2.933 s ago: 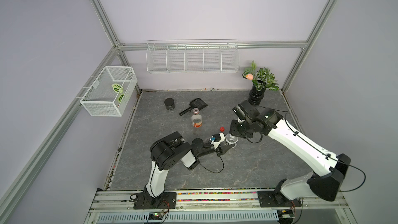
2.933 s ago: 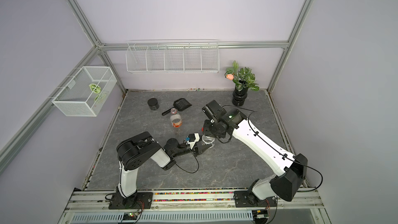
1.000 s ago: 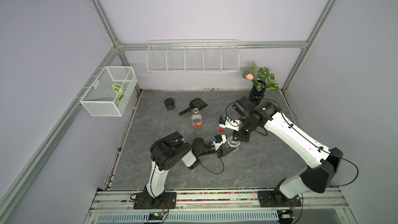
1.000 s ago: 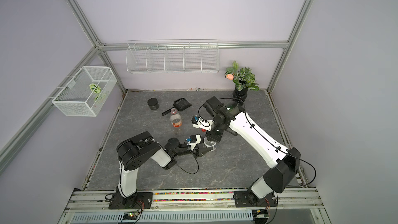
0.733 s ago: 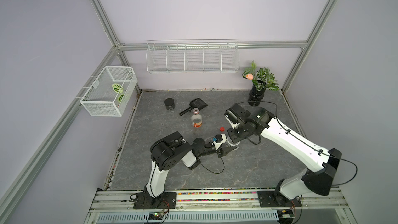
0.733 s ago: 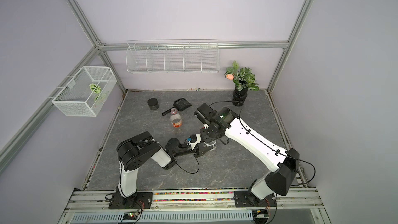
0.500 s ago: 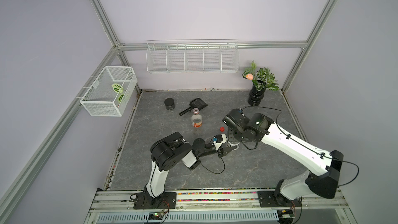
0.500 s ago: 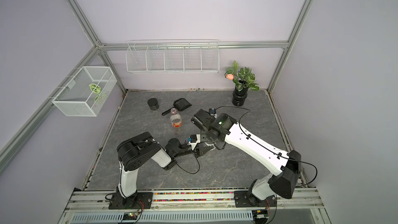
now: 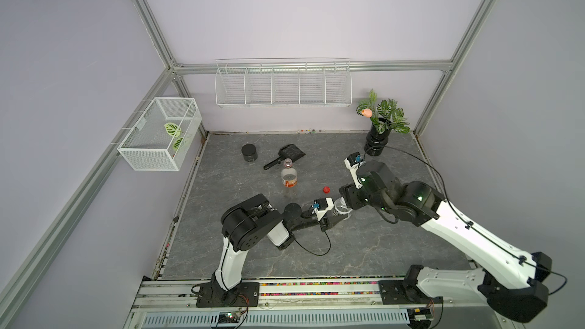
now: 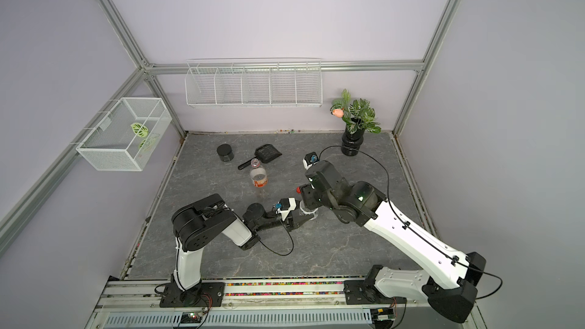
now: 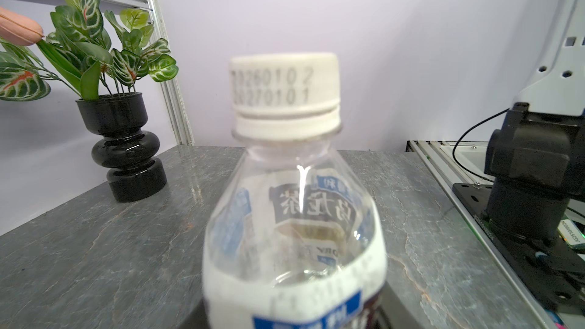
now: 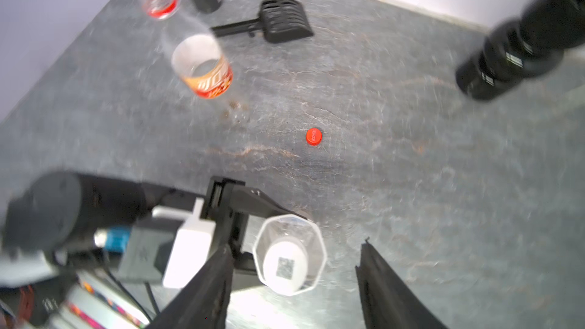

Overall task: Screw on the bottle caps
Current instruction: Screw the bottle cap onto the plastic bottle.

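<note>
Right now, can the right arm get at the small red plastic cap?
Probably yes: its open claw hangs close to the small red plastic cap, with only bare grey tabletop between them.

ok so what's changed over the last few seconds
The right hand twisted round above the short bottle, then opened, letting go of the white cap now seated on its neck. Unchanged: left hand shut on the short bottle, red cap loose on the table, tall bottle uncapped.

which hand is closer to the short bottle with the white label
Left. The left hand is clamped on the short bottle, low on its body; the right hand hangs open above its white cap, touching neither.
</note>
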Motion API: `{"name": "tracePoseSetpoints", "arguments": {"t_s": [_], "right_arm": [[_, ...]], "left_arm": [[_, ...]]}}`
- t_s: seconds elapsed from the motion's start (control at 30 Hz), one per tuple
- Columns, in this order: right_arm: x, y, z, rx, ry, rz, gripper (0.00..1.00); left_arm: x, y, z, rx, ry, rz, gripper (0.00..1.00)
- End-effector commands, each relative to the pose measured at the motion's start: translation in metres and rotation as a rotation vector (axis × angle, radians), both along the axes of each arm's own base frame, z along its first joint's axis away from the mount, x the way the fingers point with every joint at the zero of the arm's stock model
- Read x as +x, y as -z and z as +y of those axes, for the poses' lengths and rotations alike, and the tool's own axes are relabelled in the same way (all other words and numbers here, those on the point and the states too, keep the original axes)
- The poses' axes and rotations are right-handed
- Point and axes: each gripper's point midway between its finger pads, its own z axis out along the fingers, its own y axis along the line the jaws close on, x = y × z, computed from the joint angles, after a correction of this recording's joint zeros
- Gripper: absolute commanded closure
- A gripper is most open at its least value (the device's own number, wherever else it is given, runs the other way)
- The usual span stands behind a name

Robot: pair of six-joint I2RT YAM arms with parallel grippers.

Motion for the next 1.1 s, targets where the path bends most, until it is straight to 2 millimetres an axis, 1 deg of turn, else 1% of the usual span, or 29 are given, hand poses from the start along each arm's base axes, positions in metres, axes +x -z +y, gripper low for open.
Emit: {"name": "tracePoseSetpoints", "arguments": {"t_s": [0.0,0.1,0.2,0.3,0.4,0.53,0.7,0.83,0.93,1.0,1.07], "right_arm": [[-0.017,0.011,0.007,-0.129,-0.441,-0.006,0.34],[-0.017,0.013,-0.002,-0.165,-0.581,0.021,0.35],[-0.02,0.02,-0.003,-0.245,-0.701,0.032,0.35],[-0.014,0.035,-0.007,-0.329,-0.748,0.064,0.35],[-0.019,0.045,-0.011,-0.377,-0.815,0.128,0.36],[-0.022,0.048,-0.007,-0.357,-0.865,0.155,0.38],[-0.024,0.051,0.0,-0.322,-0.891,0.175,0.42],[-0.026,0.054,0.0,-0.323,-0.903,0.21,0.5],[-0.022,0.059,-0.003,-0.345,-0.893,0.226,0.62],[-0.02,0.06,-0.004,-0.357,-0.882,0.234,0.73],[-0.02,0.06,-0.003,-0.349,-0.861,0.244,0.8]], "left_arm": [[-0.009,0.03,0.001,0.1,0.035,0.038,0.53],[-0.011,0.029,-0.001,0.1,0.061,0.038,0.53],[-0.013,0.03,-0.002,0.105,0.074,0.039,0.53],[-0.013,0.032,-0.003,0.111,0.076,0.039,0.53],[-0.013,0.031,-0.003,0.11,0.078,0.037,0.53],[-0.013,0.031,-0.004,0.115,0.084,0.04,0.53],[-0.014,0.032,-0.005,0.119,0.091,0.046,0.53],[-0.014,0.033,-0.005,0.122,0.09,0.051,0.53],[-0.015,0.034,-0.004,0.123,0.091,0.056,0.53],[-0.014,0.033,-0.005,0.121,0.09,0.057,0.53],[-0.014,0.034,-0.005,0.122,0.089,0.06,0.53]]}}
